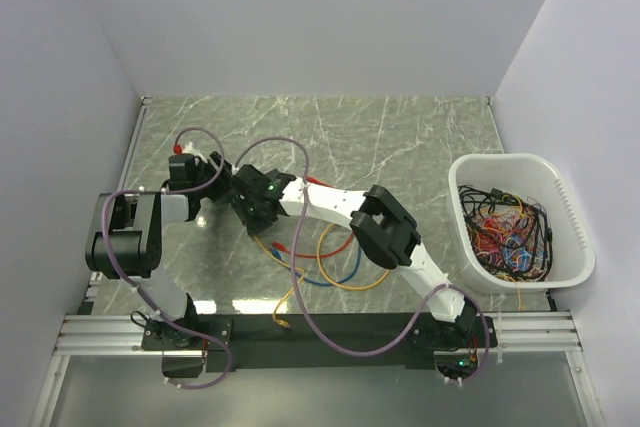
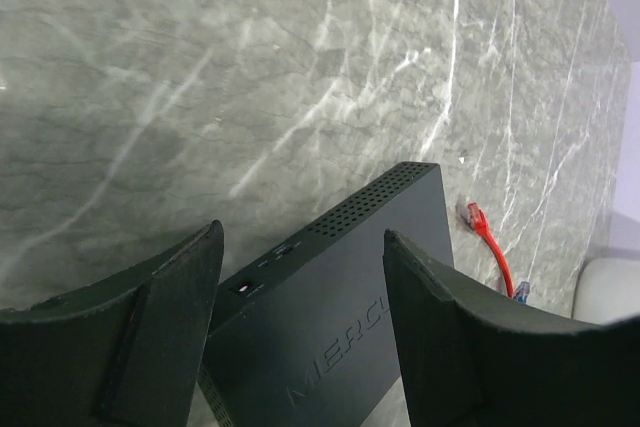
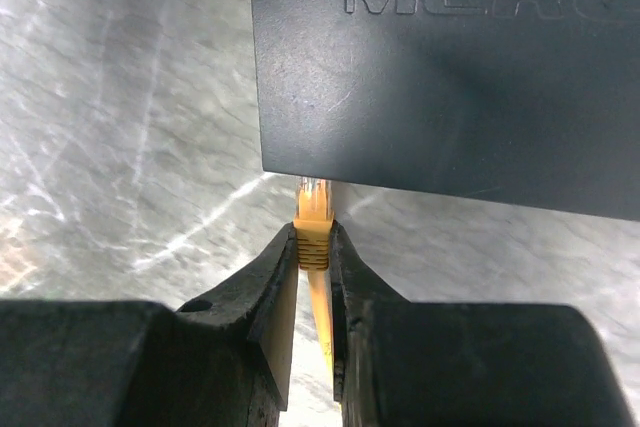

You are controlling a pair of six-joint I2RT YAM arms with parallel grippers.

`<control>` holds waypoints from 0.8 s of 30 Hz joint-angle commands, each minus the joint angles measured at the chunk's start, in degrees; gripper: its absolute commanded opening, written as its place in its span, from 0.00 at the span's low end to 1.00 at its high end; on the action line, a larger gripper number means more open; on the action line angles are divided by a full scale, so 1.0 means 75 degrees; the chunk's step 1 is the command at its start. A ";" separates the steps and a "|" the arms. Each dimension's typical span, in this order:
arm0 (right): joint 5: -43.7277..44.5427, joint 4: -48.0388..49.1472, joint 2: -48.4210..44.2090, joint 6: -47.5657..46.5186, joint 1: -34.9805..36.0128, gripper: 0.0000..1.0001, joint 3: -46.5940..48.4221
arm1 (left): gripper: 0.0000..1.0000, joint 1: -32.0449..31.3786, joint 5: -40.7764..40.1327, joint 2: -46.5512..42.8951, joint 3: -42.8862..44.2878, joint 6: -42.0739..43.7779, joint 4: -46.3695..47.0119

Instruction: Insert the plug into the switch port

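Observation:
The switch (image 2: 340, 297), a flat matte-black box with raised lettering, is held up off the marble table between the fingers of my left gripper (image 2: 300, 237). The jaws stand wide, one finger (image 2: 170, 327) at each long side, closed on it. My right gripper (image 3: 314, 232) is shut on a yellow plug (image 3: 313, 219). The plug's clear tip meets the switch's near edge (image 3: 400, 172), and the ports themselves are hidden under that edge. In the top view both grippers (image 1: 222, 185) (image 1: 256, 203) meet at centre left and cover the switch.
A white tub (image 1: 560, 202) full of tangled cables stands at the right. Loose red, blue and yellow cables (image 1: 325, 262) loop on the table in front of the arms. Beyond the switch lie a red plug (image 2: 476, 219) and a blue one (image 2: 521, 292).

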 commanded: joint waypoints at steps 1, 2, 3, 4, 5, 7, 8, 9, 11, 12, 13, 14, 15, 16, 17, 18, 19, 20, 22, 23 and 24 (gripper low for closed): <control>0.1090 0.1604 -0.0765 -0.0305 -0.0148 0.00 -0.0440 | 0.70 -0.0419 0.0460 0.0093 -0.0259 -0.0218 -0.0525; 0.1173 0.1722 -0.0860 -0.0341 -0.0148 0.00 -0.0557 | 0.70 -0.0431 0.0471 0.0081 -0.0282 -0.0218 -0.0560; 0.1255 0.1816 -0.0966 -0.0365 -0.0159 0.00 -0.0849 | 0.70 -0.0443 0.0471 0.0070 -0.0306 -0.0206 -0.0607; 0.1314 0.2049 -0.1164 -0.0446 -0.0148 0.00 -0.0991 | 0.70 -0.0443 0.0448 0.0035 -0.0318 -0.0206 -0.0642; 0.1407 0.2144 -0.1247 -0.0493 -0.0148 0.00 -0.1131 | 0.70 -0.0443 0.0471 0.0011 -0.0352 -0.0206 -0.0654; 0.1443 0.2471 -0.1399 -0.0645 -0.0148 0.00 -0.1472 | 0.70 -0.0478 0.0483 -0.0036 -0.0411 -0.0218 -0.0642; 0.1420 0.2578 -0.1516 -0.0704 -0.0159 0.00 -0.1589 | 0.70 -0.0490 0.0495 -0.0059 -0.0446 -0.0218 -0.0642; 0.1385 0.2672 -0.1564 -0.0751 -0.0148 0.00 -0.1729 | 0.70 -0.0536 0.0495 -0.0071 -0.0493 -0.0218 -0.0654; 0.1315 0.2766 -0.1553 -0.0915 -0.0171 0.00 -0.1754 | 0.70 -0.0583 0.0483 -0.0083 -0.0552 -0.0206 -0.0584; 0.1198 0.2790 -0.1529 -0.0951 -0.0160 0.00 -0.1766 | 0.70 -0.0630 0.0495 -0.0083 -0.0610 -0.0206 -0.0561; 0.1104 0.2778 -0.1460 -0.1032 -0.0171 0.00 -0.1731 | 0.70 -0.0653 0.0518 -0.0083 -0.0634 -0.0206 -0.0444; 0.0941 0.2801 -0.1424 -0.1091 -0.0183 0.00 -0.1707 | 0.70 -0.0677 0.0542 -0.0060 -0.0657 -0.0206 -0.0397; 0.0696 0.2825 -0.1377 -0.1115 -0.0171 0.00 -0.1696 | 0.70 -0.0700 0.0553 -0.0059 -0.0681 -0.0206 -0.0385; 0.0519 0.2825 -0.1307 -0.1173 -0.0183 0.00 -0.1661 | 0.70 -0.0724 0.0565 -0.0048 -0.0681 -0.0206 -0.0373; 0.0332 0.2825 -0.1249 -0.1185 -0.0183 0.00 -0.1591 | 0.70 -0.0736 0.0577 -0.0048 -0.0693 -0.0195 -0.0292; 0.0156 0.2744 -0.1190 -0.1208 -0.0229 0.00 -0.1544 | 0.70 -0.0736 0.0577 -0.0059 -0.0681 -0.0183 -0.0279; -0.0217 0.2708 -0.1097 -0.1209 -0.0241 0.00 -0.1497 | 0.70 -0.0736 0.0589 -0.0036 -0.0658 -0.0160 -0.0279; -0.0360 0.2638 -0.1038 -0.1209 -0.0276 0.00 -0.1438 | 0.70 -0.0736 0.0589 -0.0036 -0.0646 -0.0125 -0.0244; -0.0641 0.2357 -0.0920 -0.1197 -0.0382 0.00 -0.1262 | 0.70 -0.0736 0.0554 -0.0036 -0.0541 -0.0078 -0.0279; -0.0724 0.2287 -0.0908 -0.1197 -0.0440 0.00 -0.1273 | 0.70 -0.0736 0.0577 -0.0047 -0.0494 -0.0031 -0.0279; -0.0736 0.2251 -0.0931 -0.1197 -0.0475 0.00 -0.1308 | 0.70 -0.0736 0.0577 -0.0059 -0.0447 -0.0007 -0.0256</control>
